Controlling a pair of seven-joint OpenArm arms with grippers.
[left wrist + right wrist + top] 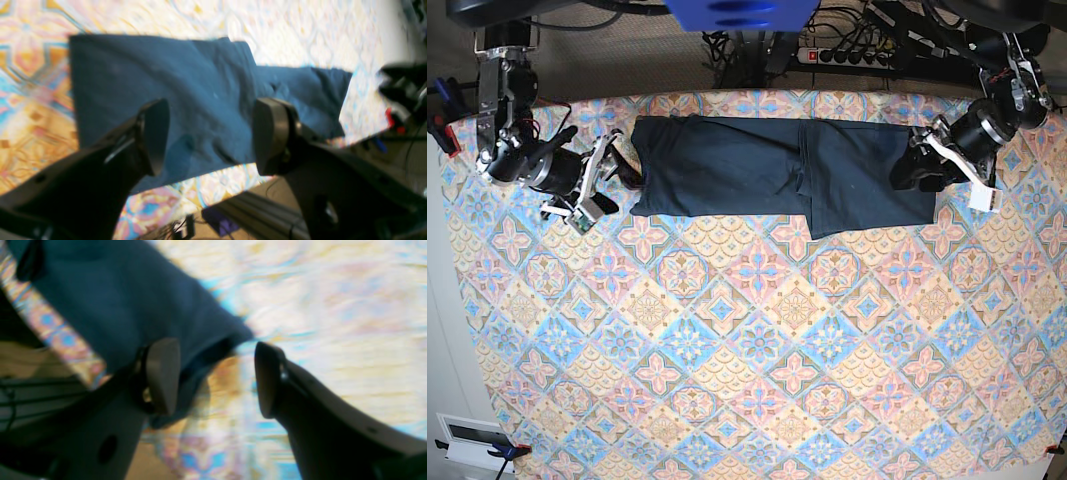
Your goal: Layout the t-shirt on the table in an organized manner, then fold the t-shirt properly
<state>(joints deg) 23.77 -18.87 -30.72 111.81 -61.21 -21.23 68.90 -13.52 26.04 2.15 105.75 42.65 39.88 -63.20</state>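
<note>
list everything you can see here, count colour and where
t-shirt: one, dark navy, folded into a long band along the far edge of the table
table: one, cloth of blue, pink and peach diamond tiles, fills the base view
power strip: one, white, behind the table
left gripper: one, black, open, at the band's end on the base view's right
right gripper: one, black, open, at the band's other end

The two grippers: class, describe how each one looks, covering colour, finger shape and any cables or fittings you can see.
Left gripper: matte black housing with two broad, rounded, paddle-like fingertips in dark grey. Right gripper: the same build, black body and dark wedge-shaped pads. In the base view both arms show black joints with white brackets near the wrists, and thin cables run along the right arm's upper links.
</note>
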